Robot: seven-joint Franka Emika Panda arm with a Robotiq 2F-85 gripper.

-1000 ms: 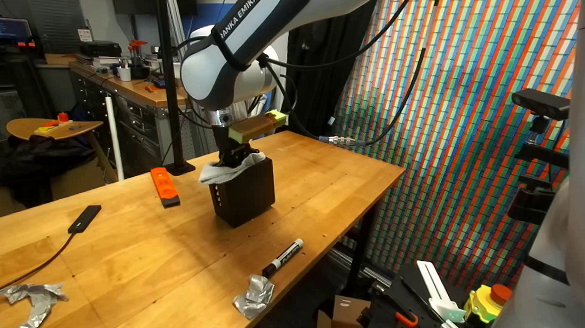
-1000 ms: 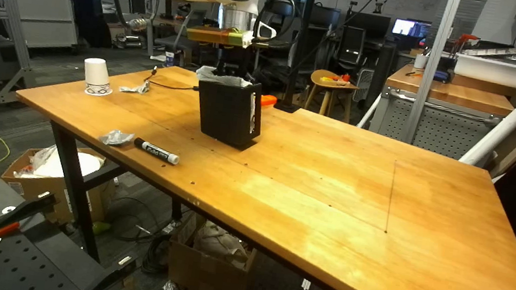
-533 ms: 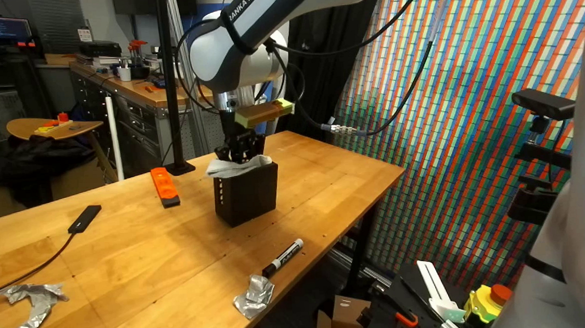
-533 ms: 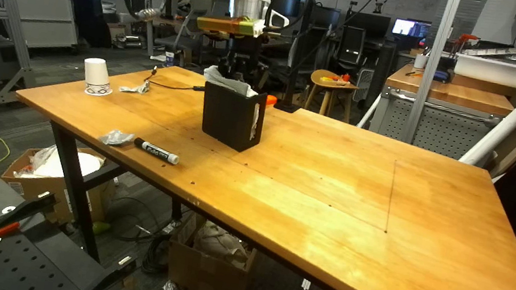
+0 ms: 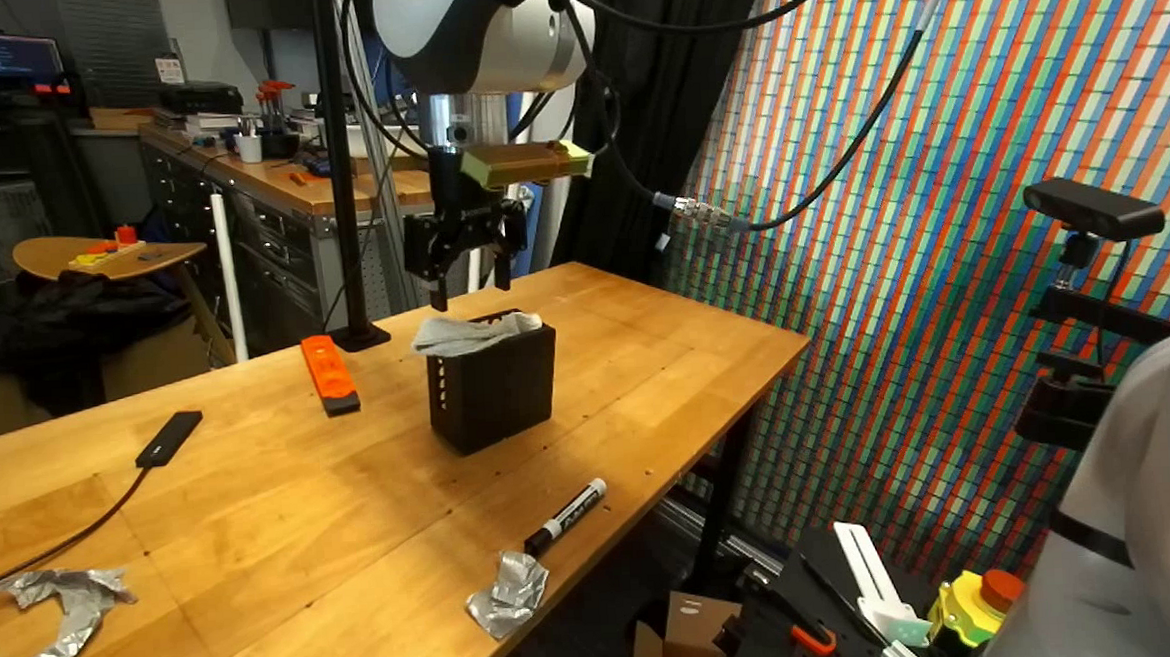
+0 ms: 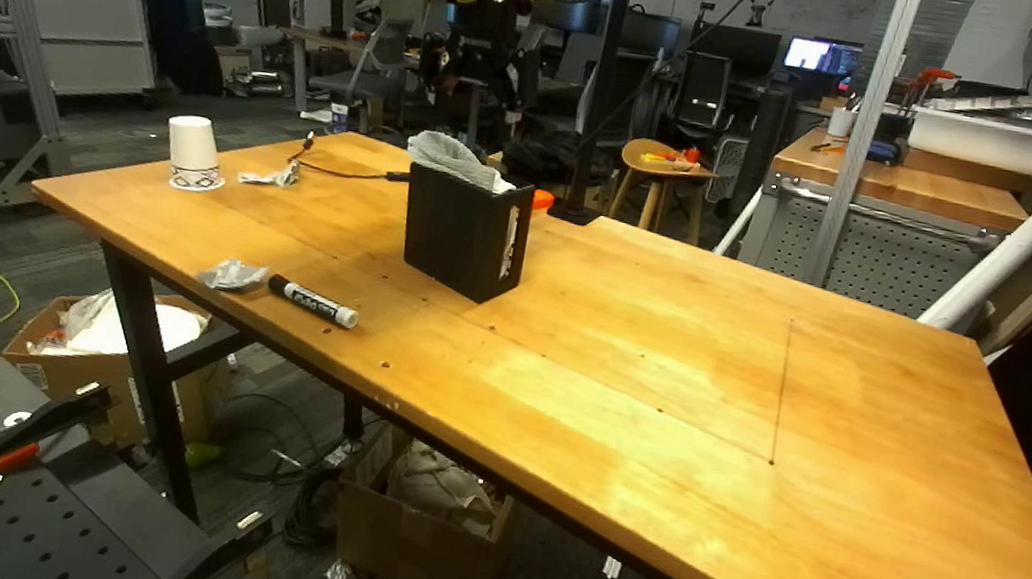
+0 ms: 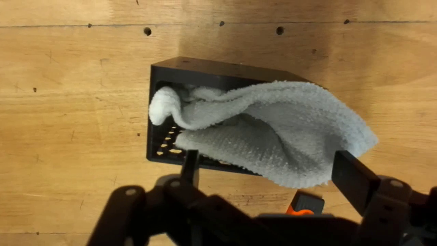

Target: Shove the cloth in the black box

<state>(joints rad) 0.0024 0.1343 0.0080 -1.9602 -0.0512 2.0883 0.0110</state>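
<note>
The black box (image 5: 494, 398) stands upright on the wooden table, its open top facing up. Crumpled grey-white cloth (image 5: 460, 337) bulges from that opening in both exterior views. In the wrist view part of the cloth (image 7: 290, 133) is down inside the box (image 7: 218, 70), while a wide flap drapes past the rim at one end. How deep the tucked part reaches is hidden by the walls. Above the box and apart from the cloth hangs my gripper (image 5: 471, 292), fingers spread wide with nothing between them. From the wrist, the gripper (image 7: 267, 153) shows both fingertips well separated.
An orange-and-black tool (image 5: 330, 374) lies near a black pole (image 5: 339, 181) that rises beside the box. A marker (image 5: 565, 517) and crumpled foil (image 5: 510, 593) sit by the table edge. An upturned paper cup (image 6: 193, 153) and a cabled black hub (image 5: 169, 438) are farther off.
My gripper has gone from shut at the cloth to open and has risen clear of it. The box, slightly tilted a second ago, stands flat, and the cloth stays in its top.
</note>
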